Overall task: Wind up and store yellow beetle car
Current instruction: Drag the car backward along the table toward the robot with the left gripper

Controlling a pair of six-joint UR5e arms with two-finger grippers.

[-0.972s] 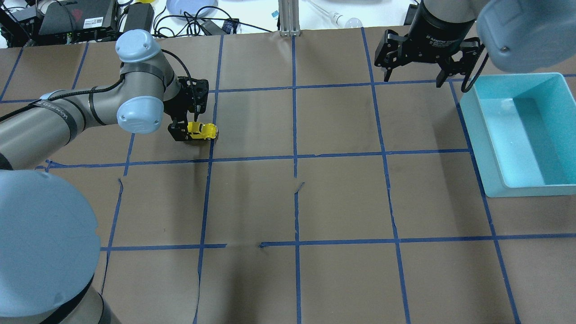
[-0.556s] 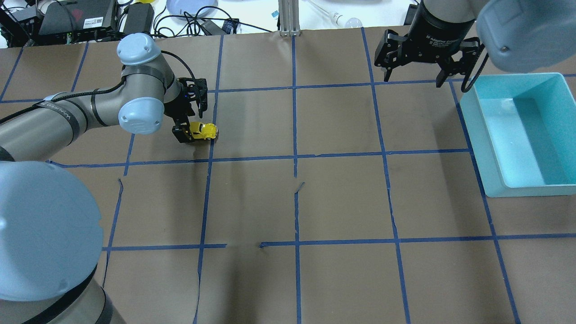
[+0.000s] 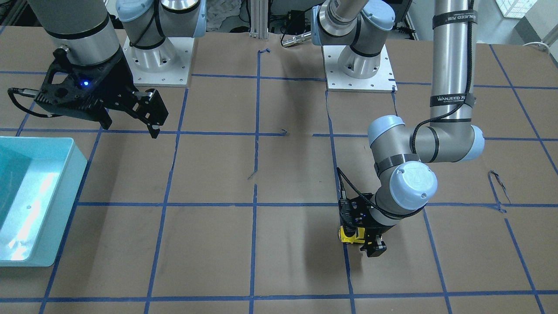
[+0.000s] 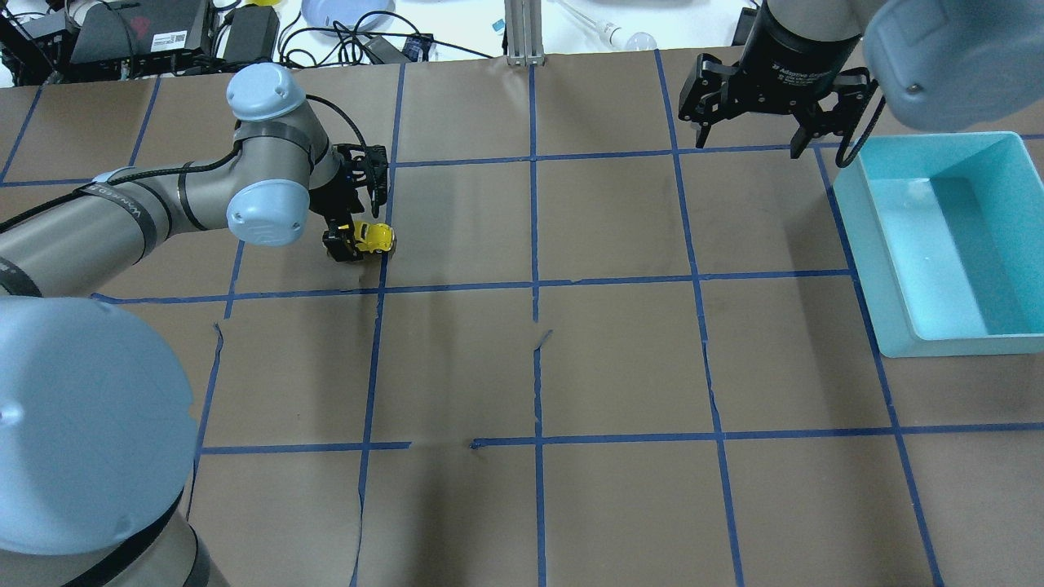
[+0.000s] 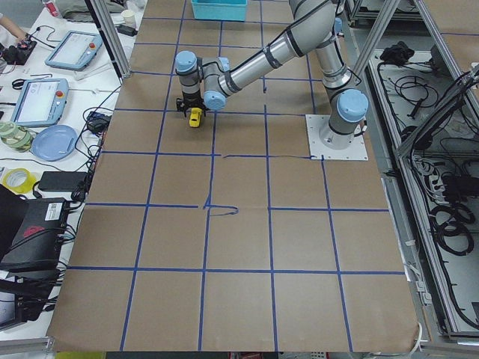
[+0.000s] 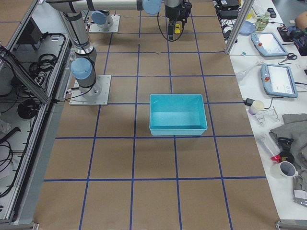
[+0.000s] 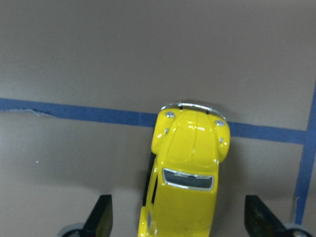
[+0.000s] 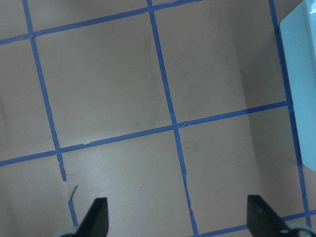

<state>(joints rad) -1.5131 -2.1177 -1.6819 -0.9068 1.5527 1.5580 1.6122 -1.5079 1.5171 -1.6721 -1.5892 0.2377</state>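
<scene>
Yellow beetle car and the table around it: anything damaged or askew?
The yellow beetle car sits upright and intact inside the open left gripper. Only the blue tape looks off: torn and curled up mid-table.

The near left arm (image 5: 262,58) reaches from its base plate (image 5: 337,147) across the brown, blue-taped table (image 5: 239,247). The left gripper (image 5: 192,112) points down over the yellow beetle car (image 5: 195,119), its jaws too small to read. A teal bin (image 5: 219,9) sits at the far end. Beside the table lie two tablets (image 5: 34,101) and a blue plate (image 5: 54,142).
</scene>
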